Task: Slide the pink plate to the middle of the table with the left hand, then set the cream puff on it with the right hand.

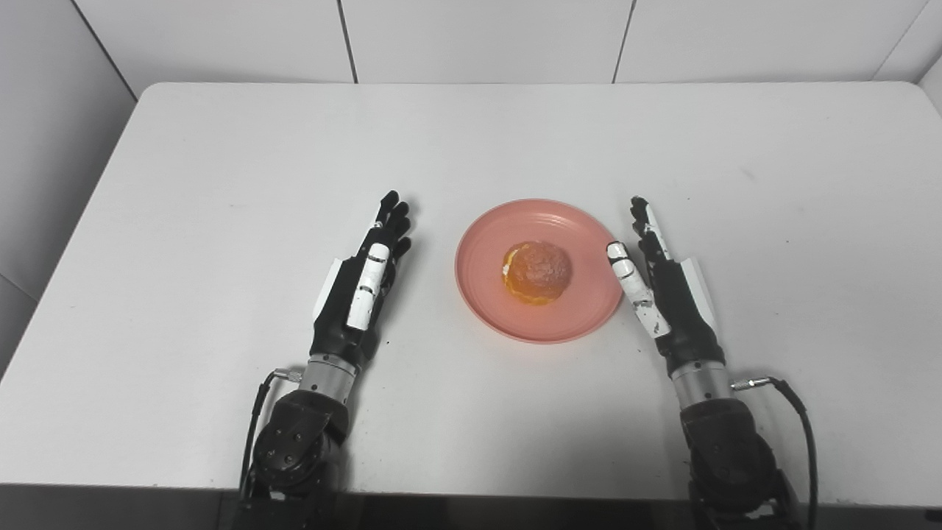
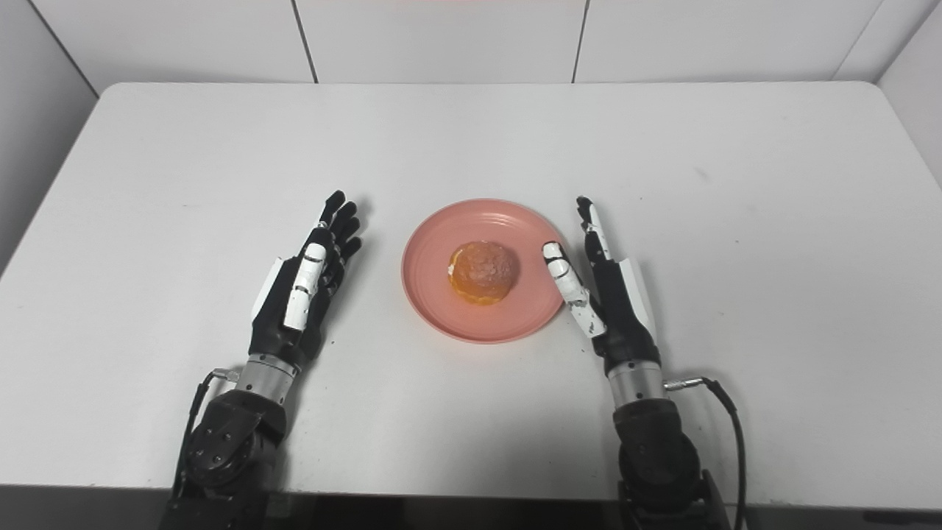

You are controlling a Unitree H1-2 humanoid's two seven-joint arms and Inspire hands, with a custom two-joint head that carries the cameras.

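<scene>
Now the cream puff (image 1: 537, 272) sits on the pink plate (image 1: 482, 294), mid-table (image 1: 221, 147), so both steps look done to me. My left hand (image 1: 362, 283) is held edge-up and empty, fingers close together, just left of the plate. My right hand (image 1: 659, 283) is empty too, fingers extended, thumb by the rim, clear of the puff.

Both arms enter from the bottom edge and reach forward side by side. The left hand (image 1: 360, 287) is held edge-up, fingers straight, close together and pointing away from the robot, leaning slightly to the right, holding nothing. The right hand (image 1: 662, 283) mirrors it, fingers extended and leaning slightly left, its thumb set apart on the inner side, also holding nothing
</scene>
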